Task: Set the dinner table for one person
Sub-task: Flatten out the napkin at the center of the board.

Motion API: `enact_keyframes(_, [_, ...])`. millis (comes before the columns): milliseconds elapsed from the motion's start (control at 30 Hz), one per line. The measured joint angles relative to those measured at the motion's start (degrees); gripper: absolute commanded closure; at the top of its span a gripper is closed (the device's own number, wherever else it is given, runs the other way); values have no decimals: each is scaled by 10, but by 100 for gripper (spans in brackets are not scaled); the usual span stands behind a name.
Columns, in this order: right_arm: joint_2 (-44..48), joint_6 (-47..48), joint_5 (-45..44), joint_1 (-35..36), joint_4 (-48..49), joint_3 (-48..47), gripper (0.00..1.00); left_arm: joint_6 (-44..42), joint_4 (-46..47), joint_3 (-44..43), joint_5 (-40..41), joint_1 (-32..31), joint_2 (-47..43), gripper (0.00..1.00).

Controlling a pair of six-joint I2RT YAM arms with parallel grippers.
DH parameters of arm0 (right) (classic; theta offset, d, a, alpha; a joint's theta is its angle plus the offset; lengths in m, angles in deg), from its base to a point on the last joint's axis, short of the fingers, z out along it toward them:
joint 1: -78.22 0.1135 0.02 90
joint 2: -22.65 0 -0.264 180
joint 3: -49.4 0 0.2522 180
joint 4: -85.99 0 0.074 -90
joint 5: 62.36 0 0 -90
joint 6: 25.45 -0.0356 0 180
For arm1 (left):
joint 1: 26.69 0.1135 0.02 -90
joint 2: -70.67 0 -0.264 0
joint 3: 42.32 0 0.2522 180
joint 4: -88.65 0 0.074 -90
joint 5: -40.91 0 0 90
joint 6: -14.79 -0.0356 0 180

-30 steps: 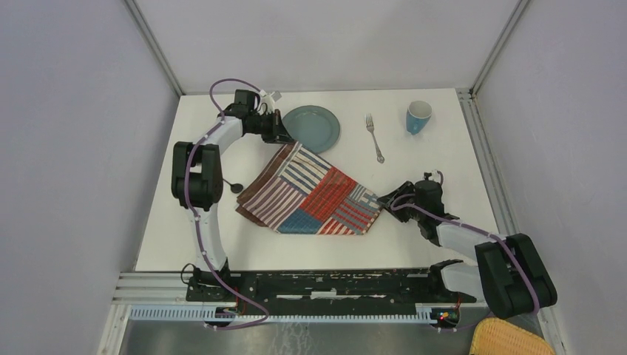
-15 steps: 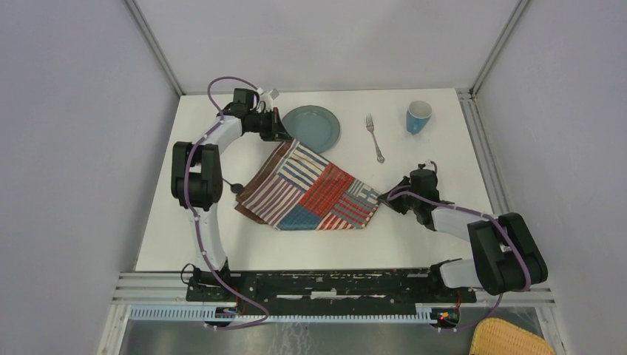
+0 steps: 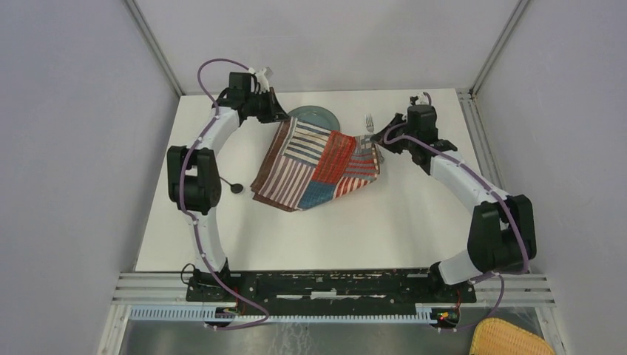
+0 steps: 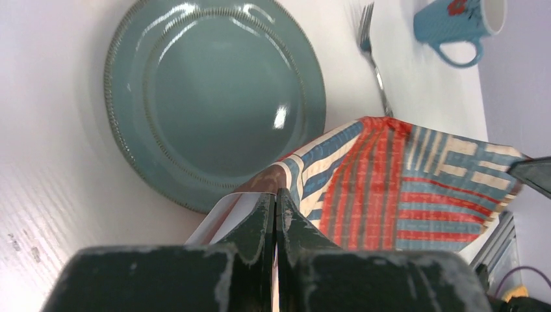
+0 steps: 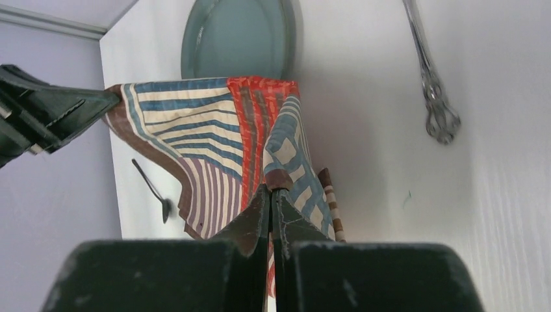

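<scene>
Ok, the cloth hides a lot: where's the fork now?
In the top view the fork lies far on the table, just right of the plate, its handle hidden behind the lifted placemat's right corner.

Quick tally, here we go: one dinner table (image 3: pixel 414 229), white. One striped patchwork placemat (image 3: pixel 318 163), just the one. One teal plate (image 4: pixel 214 97). One fork (image 5: pixel 429 84) and one small dark spoon (image 3: pixel 235 186), so two pieces of cutlery. One blue mug (image 4: pixel 458 26). One yellow woven basket (image 3: pixel 510 338). Two robot arms, the left arm (image 3: pixel 194 177) and the right arm (image 3: pixel 473 185), and two grippers, the left gripper (image 4: pixel 275 193) and the right gripper (image 5: pixel 270 190)
</scene>
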Motion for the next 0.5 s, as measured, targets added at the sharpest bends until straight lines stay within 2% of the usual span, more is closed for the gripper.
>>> enact_keyframes(500, [-205,35,38,-14,-60,-238,100,29,-14,-57,58,-1,-27,98])
